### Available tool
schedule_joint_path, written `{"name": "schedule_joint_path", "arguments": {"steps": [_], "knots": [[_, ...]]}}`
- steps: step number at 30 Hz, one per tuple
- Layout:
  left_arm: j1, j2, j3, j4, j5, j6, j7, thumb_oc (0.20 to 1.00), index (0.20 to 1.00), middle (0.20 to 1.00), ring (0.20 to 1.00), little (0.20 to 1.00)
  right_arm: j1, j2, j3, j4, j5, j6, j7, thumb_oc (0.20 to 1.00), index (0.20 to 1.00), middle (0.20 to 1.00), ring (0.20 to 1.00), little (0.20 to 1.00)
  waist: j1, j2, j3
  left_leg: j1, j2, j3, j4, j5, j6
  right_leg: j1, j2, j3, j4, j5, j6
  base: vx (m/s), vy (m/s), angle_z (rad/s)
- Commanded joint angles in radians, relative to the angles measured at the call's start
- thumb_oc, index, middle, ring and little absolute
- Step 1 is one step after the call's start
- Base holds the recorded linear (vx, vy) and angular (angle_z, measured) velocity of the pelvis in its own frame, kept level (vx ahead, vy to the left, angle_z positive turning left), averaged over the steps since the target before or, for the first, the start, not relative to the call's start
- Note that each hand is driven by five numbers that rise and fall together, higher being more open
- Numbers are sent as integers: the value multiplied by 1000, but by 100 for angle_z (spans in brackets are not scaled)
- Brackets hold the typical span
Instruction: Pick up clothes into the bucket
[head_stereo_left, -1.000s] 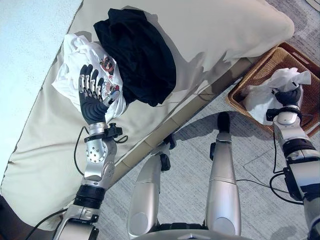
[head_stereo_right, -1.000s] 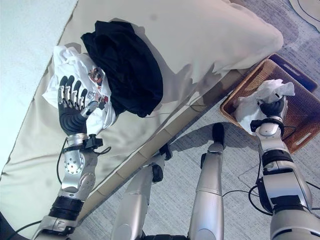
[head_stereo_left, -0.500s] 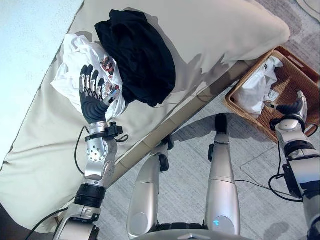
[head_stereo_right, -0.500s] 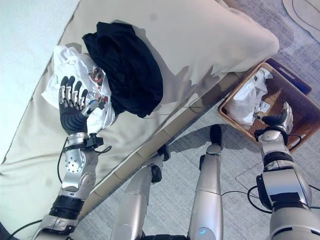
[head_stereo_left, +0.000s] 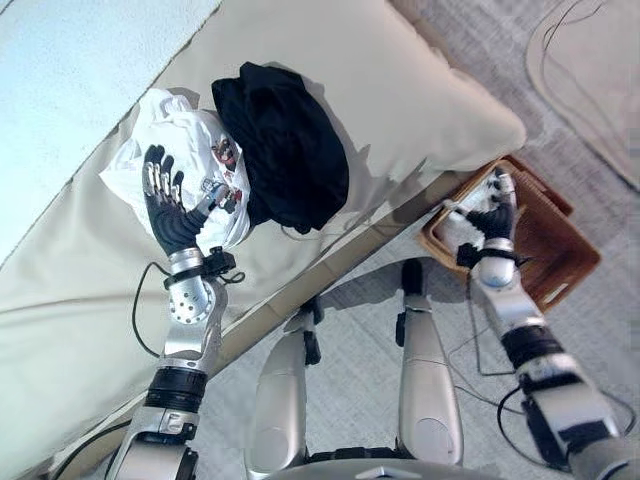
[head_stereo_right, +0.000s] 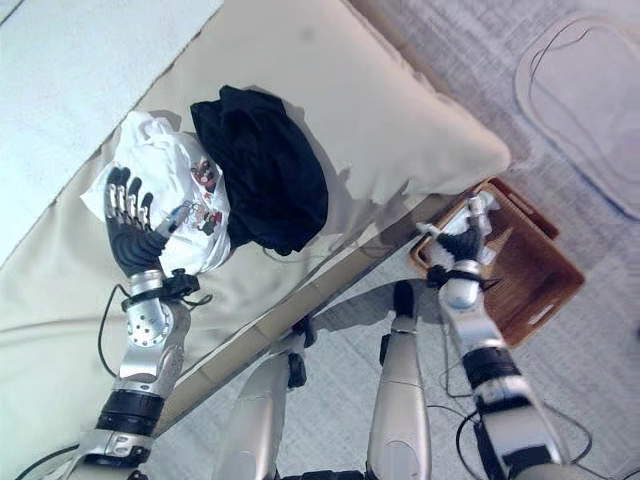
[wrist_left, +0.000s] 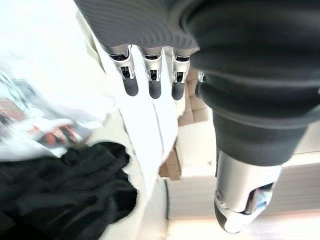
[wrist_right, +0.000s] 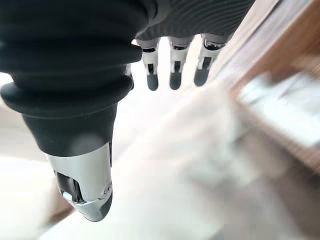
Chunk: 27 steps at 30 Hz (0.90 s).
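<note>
While its fingers stay straight and spread, the left hand (head_stereo_left: 172, 205) rests over the white shirt (head_stereo_left: 165, 135), beside the black garment (head_stereo_left: 285, 150) on the cushion (head_stereo_left: 400, 80). Both look soft and limp; bunch a thick fold to grasp. Relaxed, empty, the right hand (head_stereo_left: 492, 210) hangs above the basket (head_stereo_left: 555, 245).

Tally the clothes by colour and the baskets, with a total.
White clothes: 2 (white garment on the cushion, white cloth in the basket)
Black clothes: 1 (black garment on the cushion)
Baskets: 1 (wicker basket on the floor)
Total: 4
</note>
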Motion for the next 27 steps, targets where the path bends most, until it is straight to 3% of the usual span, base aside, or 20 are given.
{"name": "schedule_joint_path", "arguments": {"steps": [1, 3, 5, 6, 10, 17, 27], "knots": [[-47, 63, 25, 28, 122, 6, 76, 1000, 1000, 1000, 1000, 1000, -10, -13, 8, -52, -29, -99, 53, 1000, 1000, 1000, 1000, 1000, 25, -36, -6, 0, -29, -27, 63, -61, -9, 62, -44, -83, -115, 118, 26, 48, -33, 20], [-77, 86, 3, 89, 199, 49, 108, 1000, 1000, 1000, 1000, 1000, -9, 6, 60, -121, -22, -115, 84, 1000, 1000, 1000, 1000, 1000, 38, -48, -4, 11, -25, -47, 60, -57, -13, 89, -41, -104, -119, 110, 26, 31, -33, 26], [-78, 86, 3, 90, 200, 49, 108, 1000, 1000, 1000, 1000, 1000, -10, 7, 59, -122, -22, -115, 84, 1000, 1000, 1000, 1000, 1000, 36, -49, -6, 8, -28, -48, 54, -49, -12, 87, -44, -106, -124, 116, 26, 2, -27, 21], [-122, 123, -26, 142, 281, 92, 126, 1000, 1000, 1000, 1000, 1000, -31, 10, 106, -155, -30, -121, 101, 1000, 1000, 1000, 1000, 1000, 50, -57, 0, 2, -22, -67, 67, -50, -14, 94, -41, -122, -111, 101, 22, 4, -64, 19], [-197, 176, -57, 202, 366, 145, 144, 1000, 1000, 1000, 1000, 1000, -79, 20, 157, -195, -32, -127, 116, 1000, 1000, 1000, 1000, 1000, 67, -67, 11, -24, -26, -89, 81, -44, -18, 88, -41, -149, -96, 89, 19, -30, -49, 34], [-462, 322, -141, 378, 463, 261, 214, 1000, 1000, 1000, 1000, 1000, -231, 47, 224, -250, -36, -123, 84, 1000, 1000, 1000, 1000, 1000, 102, -99, 60, -168, -31, -136, 139, -37, -19, -6, -42, -185, -49, 76, 18, -60, -22, 22], [-634, 431, -229, 418, 493, 287, 213, 1000, 1000, 1000, 1000, 1000, -226, 57, 255, -254, -19, -130, 86, 1000, 1000, 1000, 1000, 1000, 91, -116, 60, -345, -44, -170, 206, -44, -13, -149, -41, -197, 5, 62, 14, -29, -7, 14]]}}
